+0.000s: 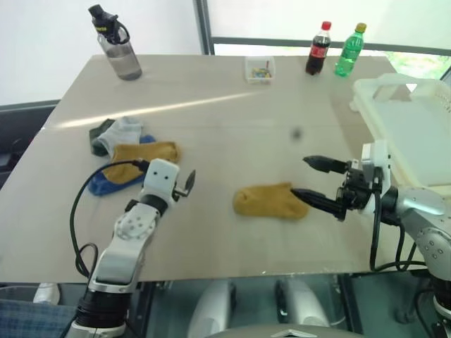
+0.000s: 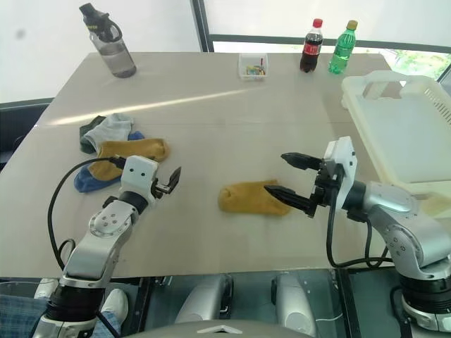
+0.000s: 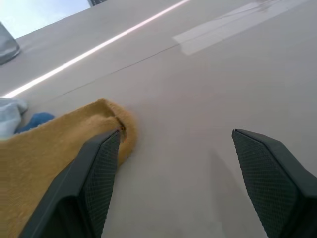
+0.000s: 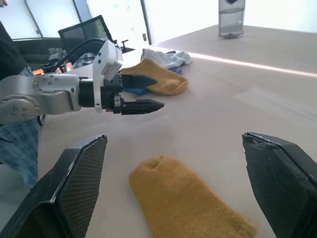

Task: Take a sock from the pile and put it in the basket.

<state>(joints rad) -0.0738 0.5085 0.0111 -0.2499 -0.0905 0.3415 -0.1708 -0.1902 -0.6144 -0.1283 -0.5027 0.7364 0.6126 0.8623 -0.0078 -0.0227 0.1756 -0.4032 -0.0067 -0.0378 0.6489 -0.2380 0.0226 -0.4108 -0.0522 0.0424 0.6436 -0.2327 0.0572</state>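
Right now the sock lies flat on the counter, well apart from the pile, its long axis pointing toward the right end effector, which hovers nearest, wide open and empty, the basket beyond.

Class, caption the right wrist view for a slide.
Open right gripper above a yellow sock; left gripper near the pile.
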